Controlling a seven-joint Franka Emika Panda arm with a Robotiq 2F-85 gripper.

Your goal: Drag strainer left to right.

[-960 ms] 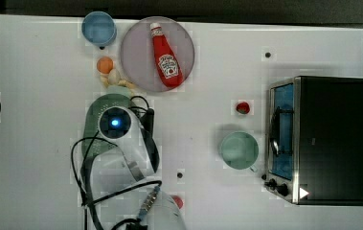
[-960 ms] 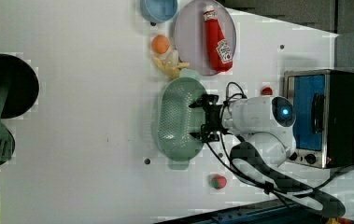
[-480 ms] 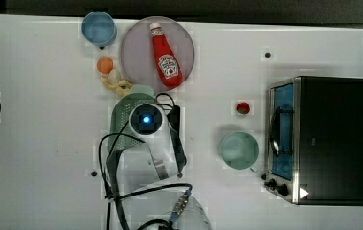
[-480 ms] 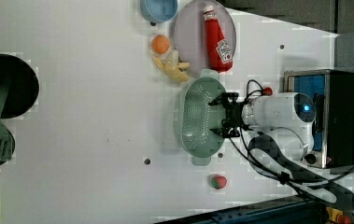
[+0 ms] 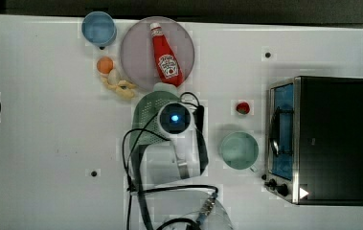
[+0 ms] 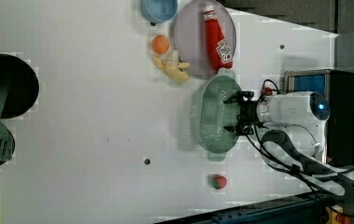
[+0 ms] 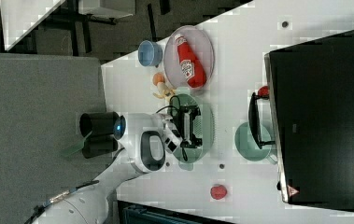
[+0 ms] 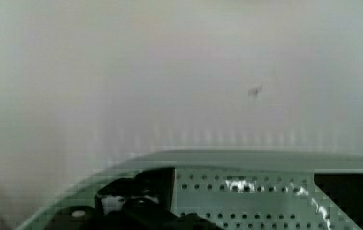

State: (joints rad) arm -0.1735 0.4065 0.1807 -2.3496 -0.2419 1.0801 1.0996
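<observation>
Since a second ago the strainer (image 6: 214,116) has slid toward the left view's right, carried along by the hand (image 6: 237,116); it began near the middle of that frame and now lies right of centre, its upper handle close under the grey-lilac plate (image 6: 188,42) with the ketchup bottle (image 6: 216,37). In the top view the strainer (image 5: 145,117) sits in the centre of the frame, largely covered by the arm, well apart from the mint cup (image 5: 239,150) at centre right.

The hand's fingers are spread wide and dip inside the bowl. They pinch nothing, so the fingers appear to push against the inner wall. That suits a drag: the strainer stays flat on the tabletop (image 6: 95,140) and needs no lift. The wrist view, with the perforated bottom (image 8: 246,191) close below, fits fingers set low in the bowl.

In the right view the strainer (image 7: 205,126) lies mid-frame, between the banana and orange above it and a small red fruit (image 7: 218,192) lower down. The toaster oven (image 5: 330,139) fills the top view's right, so the cup probably limits further travel.
</observation>
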